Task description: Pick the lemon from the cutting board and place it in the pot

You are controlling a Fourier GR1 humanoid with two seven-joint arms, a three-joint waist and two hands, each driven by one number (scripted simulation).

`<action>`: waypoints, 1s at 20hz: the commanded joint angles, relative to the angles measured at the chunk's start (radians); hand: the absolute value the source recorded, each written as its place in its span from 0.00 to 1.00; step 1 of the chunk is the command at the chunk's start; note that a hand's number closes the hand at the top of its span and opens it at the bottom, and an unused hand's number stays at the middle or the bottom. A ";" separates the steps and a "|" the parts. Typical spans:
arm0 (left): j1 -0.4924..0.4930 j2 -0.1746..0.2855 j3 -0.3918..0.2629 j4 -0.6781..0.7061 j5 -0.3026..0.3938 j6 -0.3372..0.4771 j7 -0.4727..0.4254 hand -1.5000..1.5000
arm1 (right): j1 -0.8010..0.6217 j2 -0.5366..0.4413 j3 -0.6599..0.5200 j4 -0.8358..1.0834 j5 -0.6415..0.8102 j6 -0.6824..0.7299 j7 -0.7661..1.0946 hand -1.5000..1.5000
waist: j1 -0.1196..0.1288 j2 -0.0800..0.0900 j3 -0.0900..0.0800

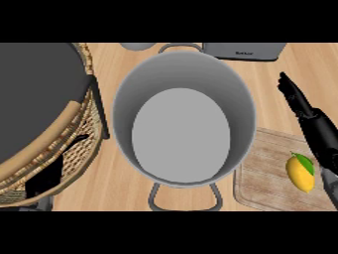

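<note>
Over counter (310, 69), right hand (323, 133) straight-fingered beside lemon (300, 173).

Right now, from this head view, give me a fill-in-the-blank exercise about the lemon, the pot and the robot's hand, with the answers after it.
1. The lemon lies on the ____, to the right of the pot.
2. Inside, the pot is ____.
3. The right hand beside the lemon is ____, its fingers straight and not curled round the fruit.
4. The lemon's skin is ____.

Missing words: cutting board; empty; open; yellow.
</note>
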 commanded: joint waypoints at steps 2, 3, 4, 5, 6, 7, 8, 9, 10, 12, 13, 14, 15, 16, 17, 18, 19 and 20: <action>0.001 0.061 0.123 0.035 -0.112 -0.050 0.081 0.50 | -0.006 0.044 -0.002 0.001 -0.003 -0.006 0.063 1.00 | -0.066 -0.002 0.006; -0.005 0.096 0.169 0.020 -0.162 -0.083 0.121 0.50 | 0.006 0.067 -0.009 0.020 -0.003 -0.050 0.093 1.00 | -0.062 -0.002 0.007; -0.024 0.151 0.194 0.035 -0.181 -0.127 0.163 0.50 | 0.022 0.052 -0.037 0.022 -0.040 -0.038 0.109 1.00 | -0.065 -0.004 0.009; -0.024 0.189 0.232 0.063 -0.202 -0.169 0.149 0.50 | 0.035 0.057 -0.055 0.051 -0.047 -0.057 0.114 1.00 | -0.071 0.000 0.010; -0.036 0.223 0.269 0.086 -0.226 -0.199 0.169 0.50 | 0.044 0.078 -0.046 0.051 -0.032 -0.091 0.127 1.00 | -0.083 0.004 0.011; 0.012 0.152 0.289 0.090 -0.122 -0.296 0.191 0.50 | 0.040 -0.209 -0.056 0.118 0.284 -0.158 0.116 1.00 | -0.108 0.003 -0.012; 0.043 0.161 0.318 0.100 -0.148 -0.295 0.214 0.50 | 0.051 -0.076 -0.190 0.119 0.192 -0.335 0.113 1.00 | -0.142 -0.005 0.010; 0.051 0.146 0.336 0.090 -0.161 -0.294 0.226 0.50 | 0.059 -0.022 -0.217 0.093 0.183 -0.409 0.087 0.00 | -0.157 -0.011 0.014; 0.073 0.158 0.346 0.076 -0.192 -0.311 0.224 0.50 | 0.083 0.007 -0.211 0.089 0.209 -0.461 0.073 0.00 | -0.146 -0.009 0.014; 0.081 0.121 0.345 0.055 -0.239 -0.297 0.245 0.50 | 0.125 0.076 -0.148 0.058 0.271 -0.530 0.031 0.00 | -0.123 -0.005 0.011; 0.037 0.125 0.361 0.044 -0.234 -0.285 0.288 0.50 | 0.145 0.087 -0.128 0.060 0.301 -0.549 0.012 0.00 | -0.124 -0.002 0.012; 0.051 0.139 0.371 0.042 -0.254 -0.286 0.282 0.50 | 0.179 0.092 -0.112 0.040 0.315 -0.560 0.020 0.00 | -0.130 -0.005 0.011; 0.056 0.114 0.368 0.052 -0.263 -0.272 0.280 0.50 | 0.178 0.071 -0.108 0.009 0.331 -0.557 0.033 0.00 | -0.128 -0.006 0.009; 0.065 0.131 0.379 0.039 -0.255 -0.296 0.284 0.50 | 0.209 0.061 -0.099 -0.014 0.358 -0.571 0.046 0.00 | -0.127 -0.009 0.008; 0.029 0.129 0.376 0.040 -0.262 -0.285 0.303 0.50 | 0.211 0.078 -0.075 -0.021 0.386 -0.592 0.065 0.00 | -0.133 -0.005 0.008; 0.047 0.121 0.374 0.037 -0.255 -0.295 0.312 0.50 | 0.241 0.063 -0.050 -0.047 0.409 -0.579 0.097 0.00 | -0.134 -0.007 0.007; 0.074 0.114 0.371 0.027 -0.268 -0.302 0.281 0.50 | 0.236 0.014 -0.057 -0.038 0.430 -0.549 0.163 0.00 | -0.117 -0.006 0.005; 0.070 0.124 0.378 0.035 -0.265 -0.310 0.290 0.50 | 0.252 -0.007 -0.040 -0.046 0.450 -0.528 0.199 0.00 | -0.123 -0.005 0.004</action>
